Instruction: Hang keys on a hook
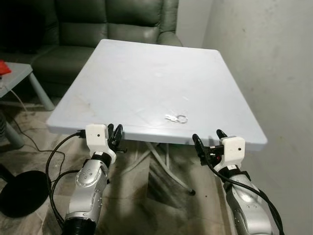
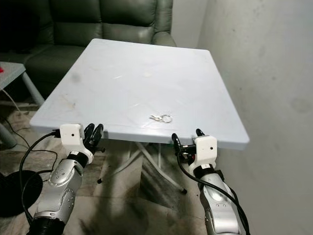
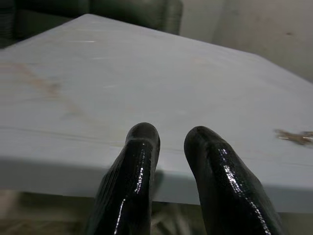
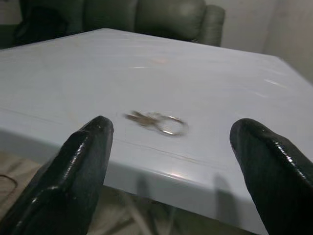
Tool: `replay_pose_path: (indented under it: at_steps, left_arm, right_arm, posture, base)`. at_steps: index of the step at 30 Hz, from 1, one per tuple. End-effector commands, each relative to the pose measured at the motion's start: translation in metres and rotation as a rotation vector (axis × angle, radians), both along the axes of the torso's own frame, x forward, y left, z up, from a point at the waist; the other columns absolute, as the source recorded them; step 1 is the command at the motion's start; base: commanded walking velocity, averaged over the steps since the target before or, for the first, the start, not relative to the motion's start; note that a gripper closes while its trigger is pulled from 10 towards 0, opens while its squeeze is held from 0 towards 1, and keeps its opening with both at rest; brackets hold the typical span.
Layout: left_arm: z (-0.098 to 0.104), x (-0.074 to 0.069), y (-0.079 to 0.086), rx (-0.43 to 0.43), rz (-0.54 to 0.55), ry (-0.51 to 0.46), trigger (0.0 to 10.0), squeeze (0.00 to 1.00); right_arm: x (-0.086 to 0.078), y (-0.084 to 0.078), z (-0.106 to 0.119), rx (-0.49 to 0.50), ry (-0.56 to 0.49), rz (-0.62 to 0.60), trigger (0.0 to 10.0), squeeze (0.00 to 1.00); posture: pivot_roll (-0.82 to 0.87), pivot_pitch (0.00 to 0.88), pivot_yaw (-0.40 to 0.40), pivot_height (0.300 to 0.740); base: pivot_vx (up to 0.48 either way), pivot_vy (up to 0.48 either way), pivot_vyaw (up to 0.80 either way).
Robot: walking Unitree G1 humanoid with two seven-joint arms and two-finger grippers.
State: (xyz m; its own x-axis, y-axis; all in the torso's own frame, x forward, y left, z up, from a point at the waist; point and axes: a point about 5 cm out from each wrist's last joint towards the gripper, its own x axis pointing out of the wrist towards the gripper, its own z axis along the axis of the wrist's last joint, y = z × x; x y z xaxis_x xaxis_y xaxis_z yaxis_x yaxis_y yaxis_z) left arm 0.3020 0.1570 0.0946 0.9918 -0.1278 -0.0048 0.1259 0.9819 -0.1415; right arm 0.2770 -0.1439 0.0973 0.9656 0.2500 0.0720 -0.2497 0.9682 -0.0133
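The keys (image 1: pixel 176 117), a small bunch on a metal ring, lay flat on the pale tabletop (image 1: pixel 137 78), close to its near edge and toward the robot's right side. Nothing touched them.

The right gripper (image 1: pixel 209 139) was held just below and in front of the tabletop's near edge, nearly in line with the keys but apart from them. Its fingers (image 4: pixel 80 166) were spread wide and empty; in the right wrist view the keys (image 4: pixel 157 122) appeared between the two fingertips, further back on the surface.

The left gripper (image 1: pixel 116 133) sat at the near edge toward the robot's left, well apart from the keys. Its fingers (image 3: pixel 132 186) were close together with a narrow gap between the tips, holding nothing. In the left wrist view the keys (image 3: pixel 296 137) showed as a faint blurred shape off to one side.

A dark green sofa (image 1: pixel 107 24) stood behind the tabletop, against a plain pale wall (image 1: pixel 264 58). A black cable (image 1: pixel 54 161) ran across the tiled floor (image 1: pixel 142 196) beside the left arm, and the corner of a second small table (image 1: pixel 17 76) was visible at the left.
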Motion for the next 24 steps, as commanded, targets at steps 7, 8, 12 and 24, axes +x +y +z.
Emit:
replay_pose_path:
  at_steps: [7,8,12,24]
  left_arm:
    - [0.0064,0.0018,-0.0043,0.024,-0.008,-0.024,10.0,0.00]
    - [0.0056,0.0015,-0.0045,0.009,-0.003,-0.016,10.0,0.00]
    - [0.0055,0.0015,-0.0051,0.004,-0.001,-0.012,10.0,0.00]
    - [0.0050,0.0009,-0.0073,-0.006,-0.018,-0.002,10.0,0.00]
  right_arm:
    - [-0.0034,-0.0047,-0.0014,-0.009,0.006,-0.006,10.0,0.00]
    - [-0.0036,-0.0046,-0.0013,-0.010,0.005,-0.005,10.0,0.00]
    - [-0.0037,-0.0043,-0.0012,-0.015,0.006,-0.001,10.0,0.00]
    - [-0.0045,-0.0019,-0.0011,-0.022,0.008,0.018,10.0,0.00]
  posture:
    - [-0.07,0.000,-0.045,0.740]
    - [-0.07,0.000,-0.044,0.740]
    - [-0.07,0.000,-0.047,0.740]
    - [-0.06,0.000,-0.050,0.740]
  base:
    - [0.000,0.198,0.00]
    - [0.000,0.000,0.00]
    - [0.000,0.000,0.00]
    - [0.000,0.000,0.00]
